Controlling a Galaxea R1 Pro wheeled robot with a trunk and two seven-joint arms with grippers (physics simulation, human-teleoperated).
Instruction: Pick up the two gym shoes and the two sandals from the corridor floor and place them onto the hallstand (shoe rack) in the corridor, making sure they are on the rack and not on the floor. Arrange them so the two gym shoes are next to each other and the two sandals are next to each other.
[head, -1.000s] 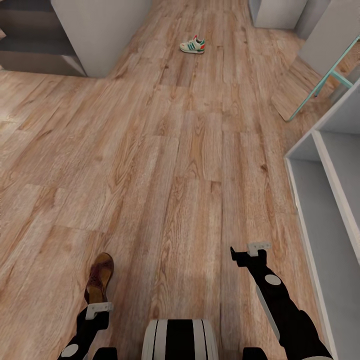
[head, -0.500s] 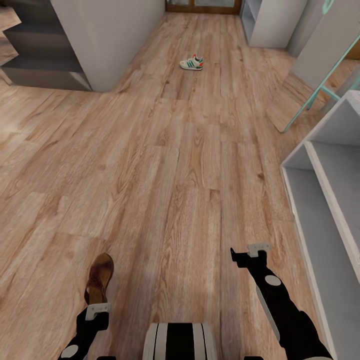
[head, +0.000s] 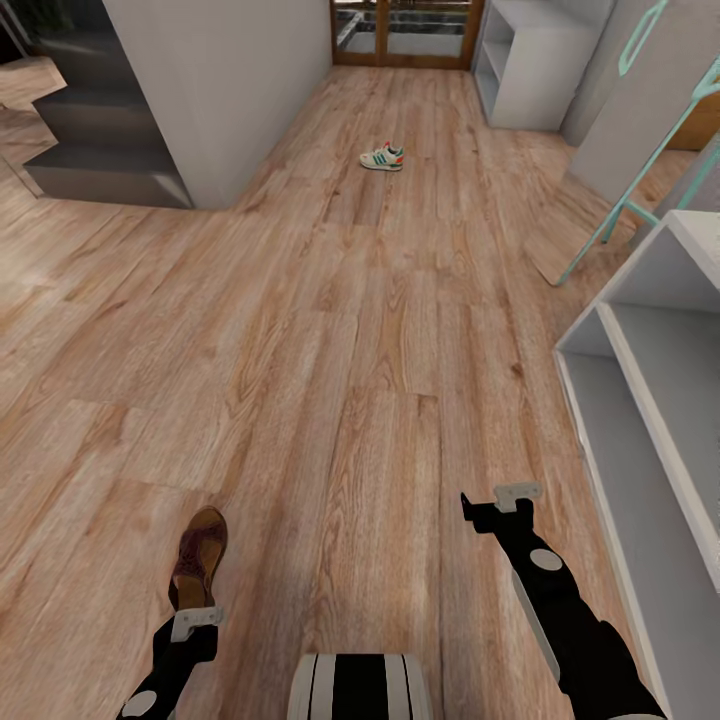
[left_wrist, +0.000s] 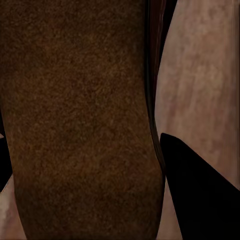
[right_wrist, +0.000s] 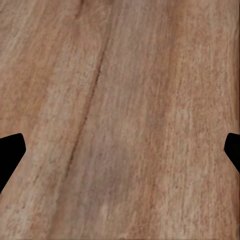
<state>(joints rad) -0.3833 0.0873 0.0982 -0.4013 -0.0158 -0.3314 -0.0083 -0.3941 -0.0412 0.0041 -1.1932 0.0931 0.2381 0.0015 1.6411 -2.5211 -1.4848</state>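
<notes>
One dark reddish-brown sandal (head: 200, 552) hangs toe-forward at the lower left of the head view, and my left gripper (head: 193, 608) is shut on its heel end. Its brown footbed (left_wrist: 80, 120) sits close to the left wrist camera, with a black finger (left_wrist: 200, 195) beside it. Over bare corridor floor (head: 380, 380), my right gripper (head: 487, 503) is open with nothing in it; its fingertips (right_wrist: 10, 152) stand wide apart. A gym shoe (head: 383, 157) lies on the floor far ahead. The pale grey hallstand (head: 640, 400) runs along the right edge.
Dark grey stairs (head: 100, 150) and a grey wall block (head: 220, 90) stand at the far left. A white shelf unit (head: 530, 60) and a wooden door (head: 405, 30) close the corridor's far end. A mint metal frame stands at the right.
The head camera has tilted up, so the far door and white unit have come into view. Both arms and the held sandal keep their places.
</notes>
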